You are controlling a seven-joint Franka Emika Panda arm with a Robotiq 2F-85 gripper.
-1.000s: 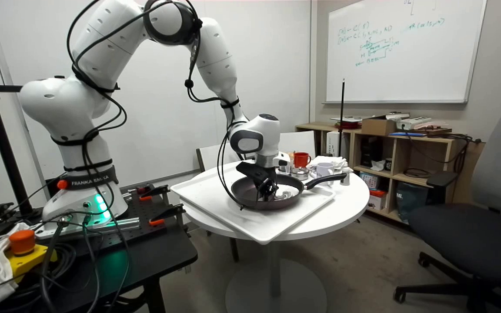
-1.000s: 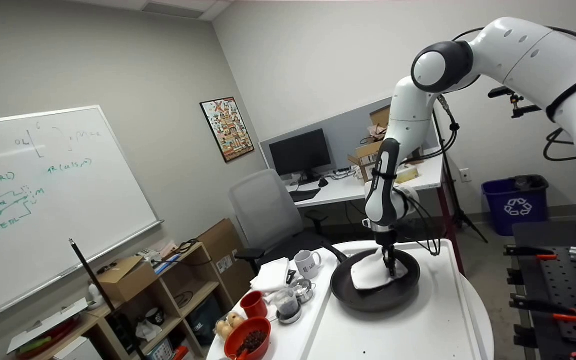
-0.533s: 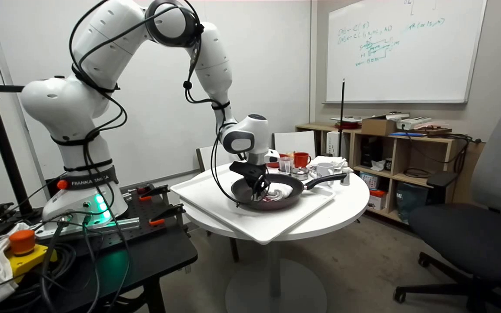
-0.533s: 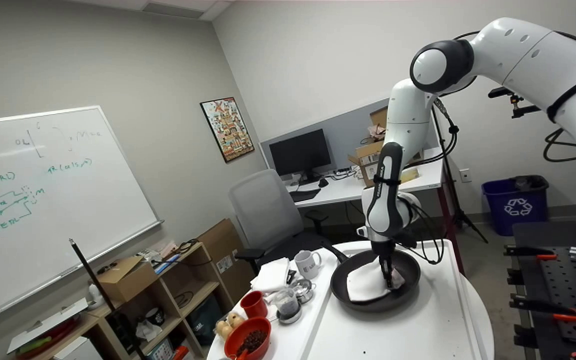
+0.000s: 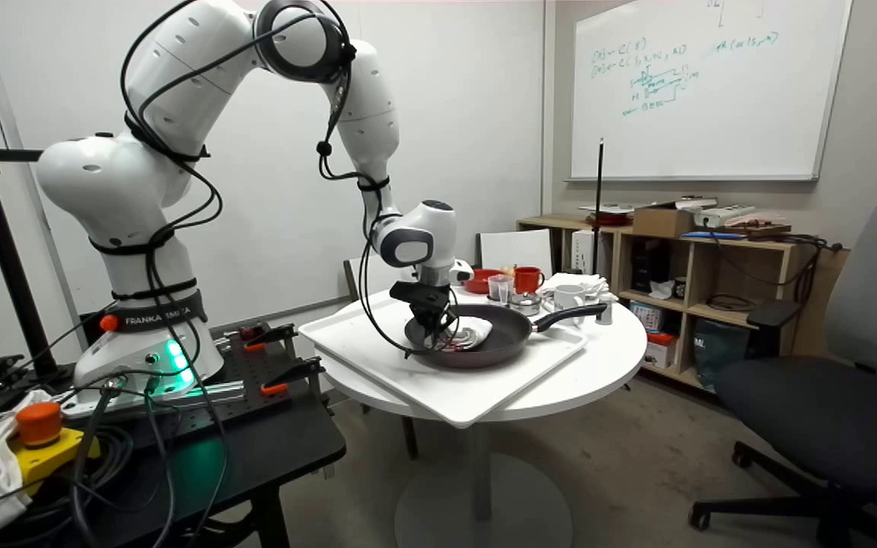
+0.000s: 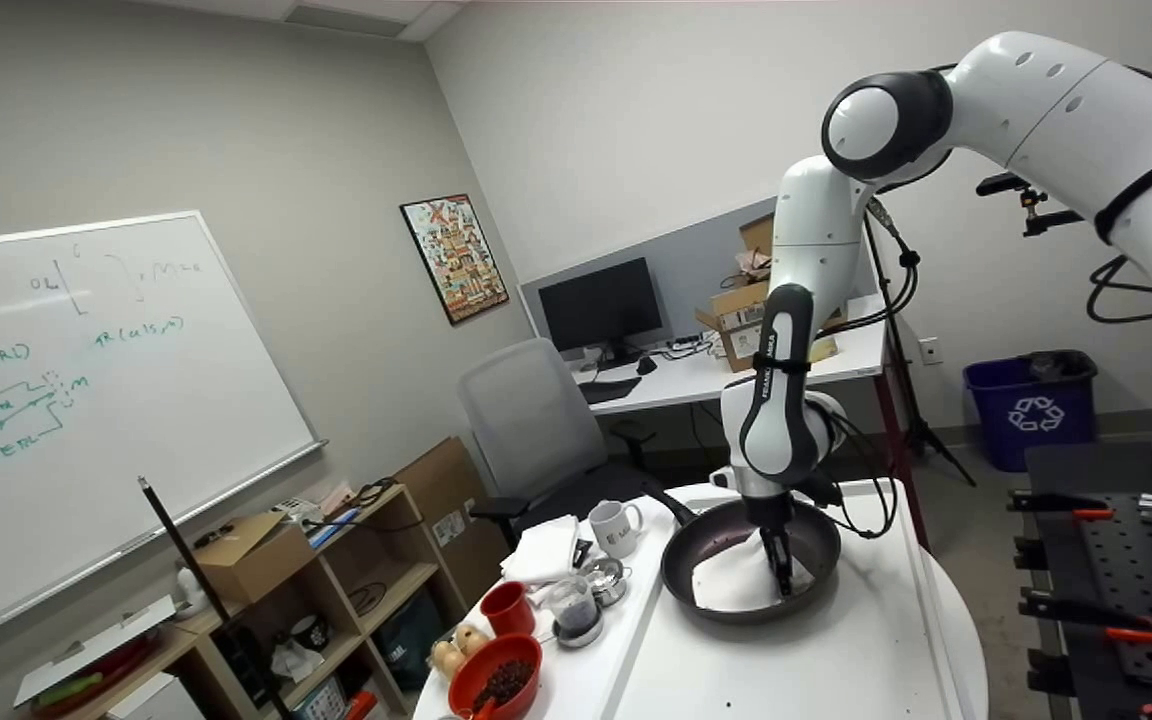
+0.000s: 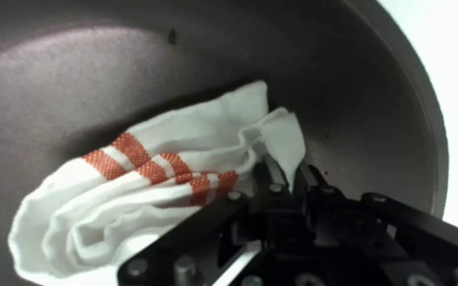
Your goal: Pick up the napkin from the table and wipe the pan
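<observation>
High arched the big white arm (image 5: pixel 370 114), up from its base (image 5: pixel 151 346) and reaching down over the round desk (image 5: pixel 621 342)! A broad white tray (image 5: pixel 438 392) covered the side nearer that base, one corner running right out to the desk's edge. On the tray sat the dark pan (image 5: pixel 503 339), flat and upright, handle (image 5: pixel 572 313) pointing toward the opposite edge. And inside the pan, on the side away from the handle, was the claw (image 7: pixel 288 174): jaws drawn nearly together, a bunched corner of the napkin (image 7: pixel 145 190) pinched between them! The rest of that white napkin, striped in orange-red, lay in loose folds on the pan's floor, inside the rim in both exterior views. Over by the desk edge farthest from the base, a lively line-up: folded white cloths (image 6: pixel 543 550), a red bowl (image 6: pixel 469 668) with dark bits (image 6: pixel 506 683) in it, a pale mug (image 6: pixel 616 528) just beside the cloths, a red cup (image 6: pixel 509 608) near the bowl, a clear cup (image 5: pixel 500 288) next to it. Smallest of all, in the wrist view, a dark speck (image 7: pixel 172 36) showed on the pan, apart from the napkin.
</observation>
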